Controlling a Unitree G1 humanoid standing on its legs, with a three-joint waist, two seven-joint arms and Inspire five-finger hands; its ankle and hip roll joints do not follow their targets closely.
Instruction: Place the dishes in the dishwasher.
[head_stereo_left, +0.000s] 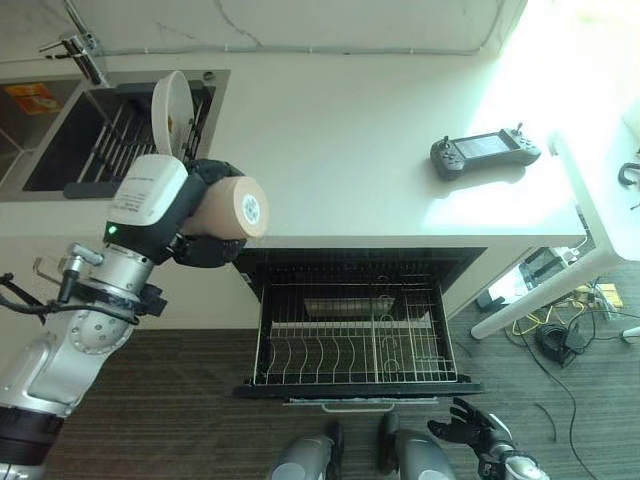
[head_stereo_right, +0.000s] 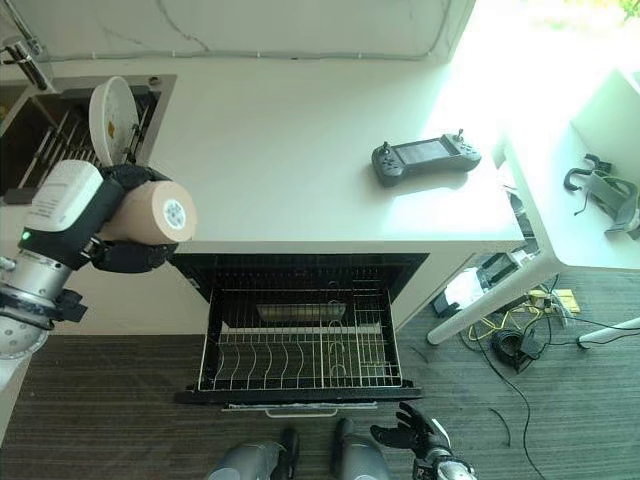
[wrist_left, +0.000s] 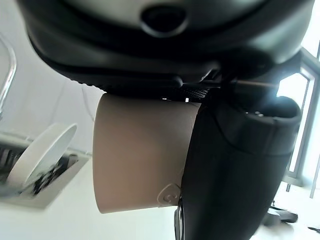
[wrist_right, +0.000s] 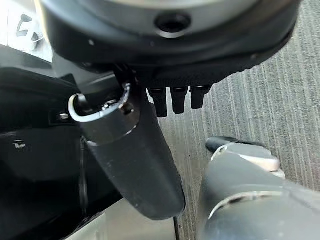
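Observation:
My left hand (head_stereo_left: 203, 247) is shut on a beige cup (head_stereo_left: 236, 208), held on its side in the air over the counter's front edge, left of the open dishwasher. In the left wrist view the cup (wrist_left: 140, 150) sits between the palm and the dark thumb (wrist_left: 235, 170). A white plate (head_stereo_left: 171, 110) stands upright in the sink's rack. The dishwasher's lower rack (head_stereo_left: 350, 345) is pulled out and has no dishes in it. My right hand (head_stereo_left: 468, 428) hangs low beside the rack's front right corner, its fingers relaxed and holding nothing.
A sink (head_stereo_left: 60, 140) with a faucet (head_stereo_left: 80, 50) is set in the white counter (head_stereo_left: 340, 150) at the far left. A dark handheld controller (head_stereo_left: 485, 152) lies on the counter's right side. A white table (head_stereo_left: 600, 230) and floor cables (head_stereo_left: 560, 340) are at right.

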